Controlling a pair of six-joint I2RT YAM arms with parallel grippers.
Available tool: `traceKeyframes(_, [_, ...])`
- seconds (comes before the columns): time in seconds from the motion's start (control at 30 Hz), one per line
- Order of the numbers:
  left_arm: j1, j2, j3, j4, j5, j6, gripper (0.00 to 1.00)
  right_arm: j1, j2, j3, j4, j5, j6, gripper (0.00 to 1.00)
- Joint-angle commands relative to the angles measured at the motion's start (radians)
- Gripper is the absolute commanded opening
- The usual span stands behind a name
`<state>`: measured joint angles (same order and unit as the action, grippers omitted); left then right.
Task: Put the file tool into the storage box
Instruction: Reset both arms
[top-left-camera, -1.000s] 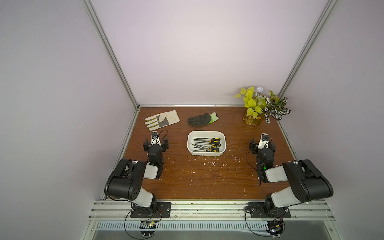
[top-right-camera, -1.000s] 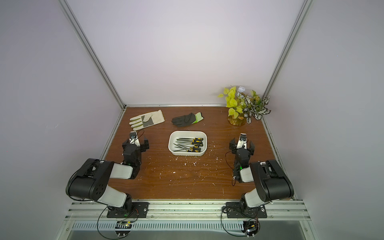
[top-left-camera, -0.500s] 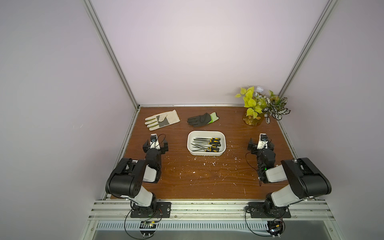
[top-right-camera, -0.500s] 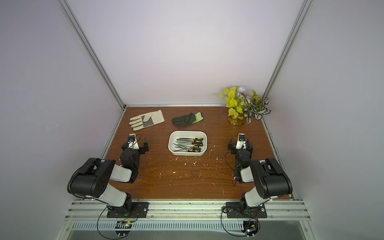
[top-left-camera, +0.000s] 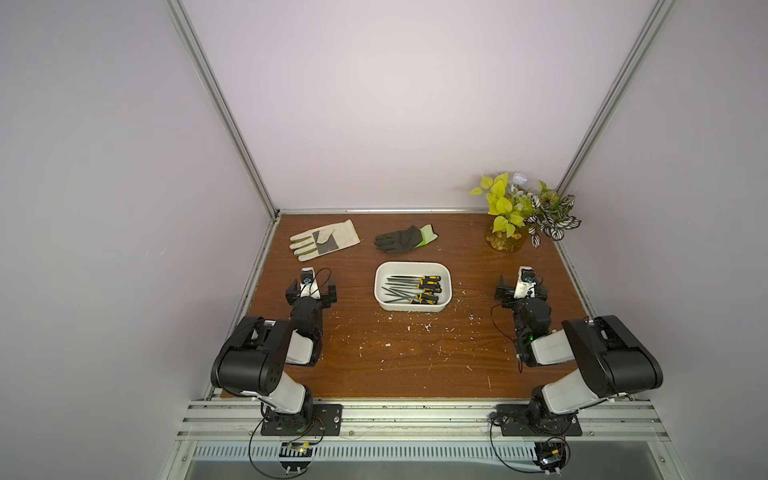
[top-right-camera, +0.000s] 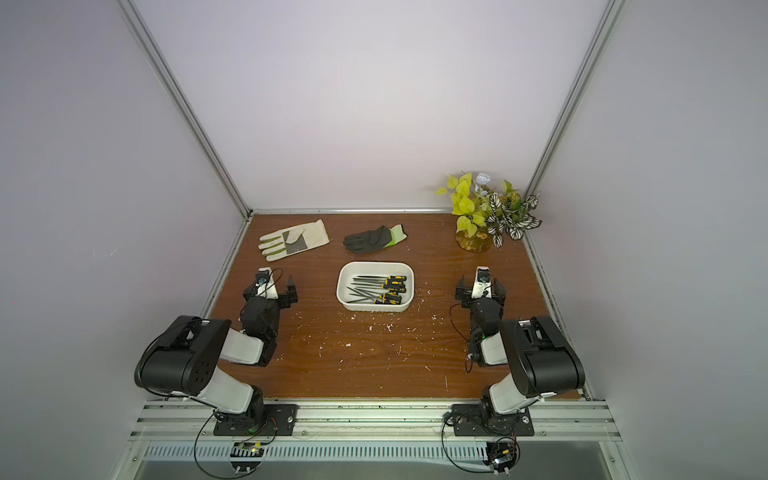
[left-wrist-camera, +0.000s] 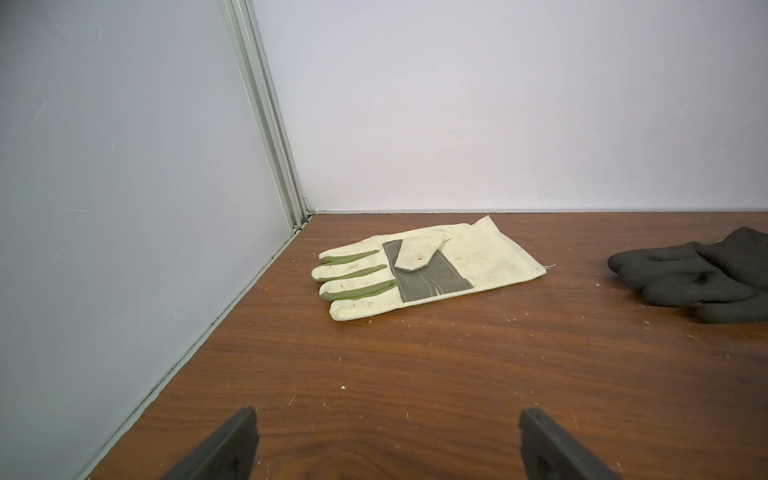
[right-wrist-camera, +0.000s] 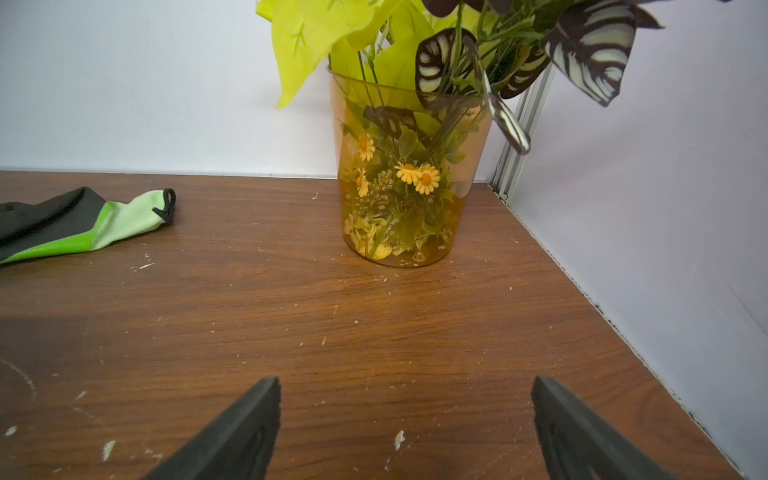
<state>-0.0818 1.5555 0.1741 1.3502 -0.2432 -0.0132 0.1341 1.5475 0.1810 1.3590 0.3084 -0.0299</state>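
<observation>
Holds left hand and right hand spread wide, empty, by the desk's side edges. Finds file tools already inside storage box, desk centre. Risks nudging that box on any needless reach.

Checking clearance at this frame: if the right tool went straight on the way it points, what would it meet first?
Probably the vase, almost dead ahead of the open right tool, with only table between; height is unclear.
</observation>
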Motion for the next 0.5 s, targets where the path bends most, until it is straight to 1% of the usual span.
traceKeyframes(0.0, [0.014,0.003,0.009,0.024,0.01,0.002,0.99,-0.005,0.005,-0.003,0.054,-0.006,-0.001,0.99])
traceKeyframes(0.47, [0.022,0.003,0.016,0.009,0.024,-0.002,0.99,-0.005,0.005,-0.003,0.054,-0.007,-0.001,0.99])
